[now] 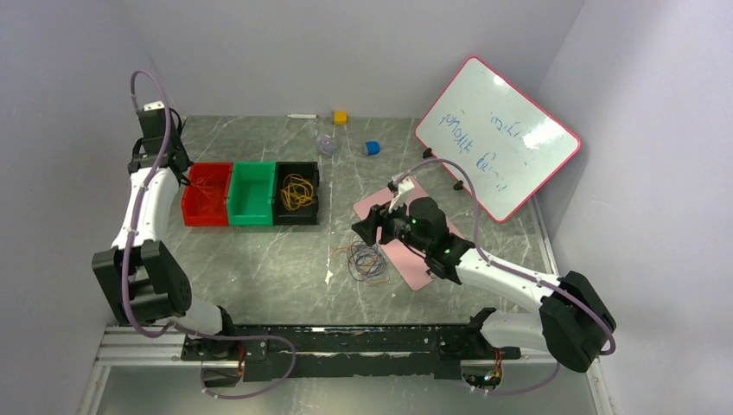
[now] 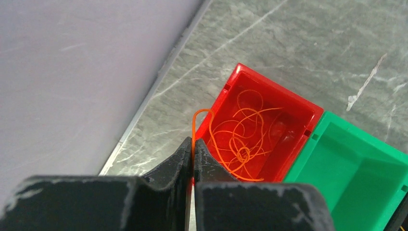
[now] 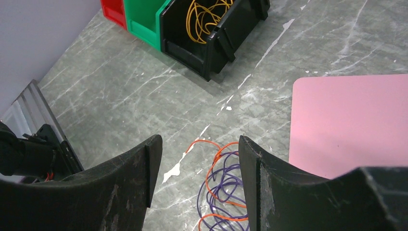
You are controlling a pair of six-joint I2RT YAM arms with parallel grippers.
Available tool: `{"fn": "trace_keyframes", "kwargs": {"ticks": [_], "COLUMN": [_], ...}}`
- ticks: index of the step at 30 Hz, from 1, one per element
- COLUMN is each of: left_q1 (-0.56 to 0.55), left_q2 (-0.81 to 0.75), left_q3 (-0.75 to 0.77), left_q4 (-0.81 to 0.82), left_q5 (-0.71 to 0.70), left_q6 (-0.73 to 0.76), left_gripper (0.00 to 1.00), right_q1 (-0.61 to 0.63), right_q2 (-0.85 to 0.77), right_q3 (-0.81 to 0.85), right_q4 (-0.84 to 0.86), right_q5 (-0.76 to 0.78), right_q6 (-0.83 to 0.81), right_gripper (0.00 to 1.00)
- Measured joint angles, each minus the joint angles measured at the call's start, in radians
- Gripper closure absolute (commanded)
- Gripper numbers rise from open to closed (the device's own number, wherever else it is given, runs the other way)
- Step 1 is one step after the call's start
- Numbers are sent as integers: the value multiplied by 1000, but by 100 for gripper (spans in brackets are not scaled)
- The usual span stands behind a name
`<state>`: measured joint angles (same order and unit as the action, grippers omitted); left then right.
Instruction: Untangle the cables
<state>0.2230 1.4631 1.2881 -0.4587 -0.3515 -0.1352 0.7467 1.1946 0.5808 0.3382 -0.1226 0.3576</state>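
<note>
The cables not yet sorted lie as a small tangle (image 1: 367,259) on the table (image 1: 259,277), just beside the pink mat (image 3: 351,120). In it, purple strands (image 3: 226,167) coil in loose loops with orange strands (image 3: 204,141) threaded through them. These wires look very thin, light and limp, yet springy enough to hold their curl. I judge that they will weigh nothing in a grip, slide easily between the pads, and drag the whole clump along if pulled from the middle. The best hold is probably a single strand where one loop strays clear of the rest, such as the orange loop at the tangle's far-left edge, not the crossing at the centre. The right gripper (image 3: 199,144) hovers over the tangle with its jaws spread, holding nothing. An orange cable (image 2: 240,139) is heaped in the red bin (image 2: 308,113). Another orange cable hangs over the bin and is pinched between the clenched fingers of the left gripper (image 2: 193,144). A yellow cable (image 3: 207,14) is curled in the black bin (image 3: 226,43).
</note>
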Motion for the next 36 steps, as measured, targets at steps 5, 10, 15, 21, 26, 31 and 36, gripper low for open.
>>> {"fn": "trace_keyframes", "kwargs": {"ticks": [5, 10, 15, 21, 26, 31, 36], "left_q1": [0, 0, 0, 2, 3, 3, 3], "left_q2": [85, 178, 307, 399, 451, 513, 522], "left_q3": [-1, 5, 51, 96, 104, 121, 123], "left_q4": [14, 16, 8, 3, 1, -9, -19], "left_q5": [61, 129, 196, 240, 279, 281, 281], "left_q6": [-4, -11, -16, -19, -19, -16, -11], "left_gripper": [93, 93, 93, 93, 93, 93, 86], "right_q1": [-2, -2, -4, -7, -8, -8, -8], "right_q2": [-2, -8, -18, -45, -53, -53, -53], "right_q3": [-2, -3, -3, -3, -3, -3, -3], "right_q4": [-1, -8, -17, -28, -32, -35, -37], "right_q5": [3, 6, 8, 20, 23, 23, 23], "right_q6": [0, -2, -13, -25, -27, -27, -27], "right_gripper": [37, 37, 37, 37, 36, 37, 37]}}
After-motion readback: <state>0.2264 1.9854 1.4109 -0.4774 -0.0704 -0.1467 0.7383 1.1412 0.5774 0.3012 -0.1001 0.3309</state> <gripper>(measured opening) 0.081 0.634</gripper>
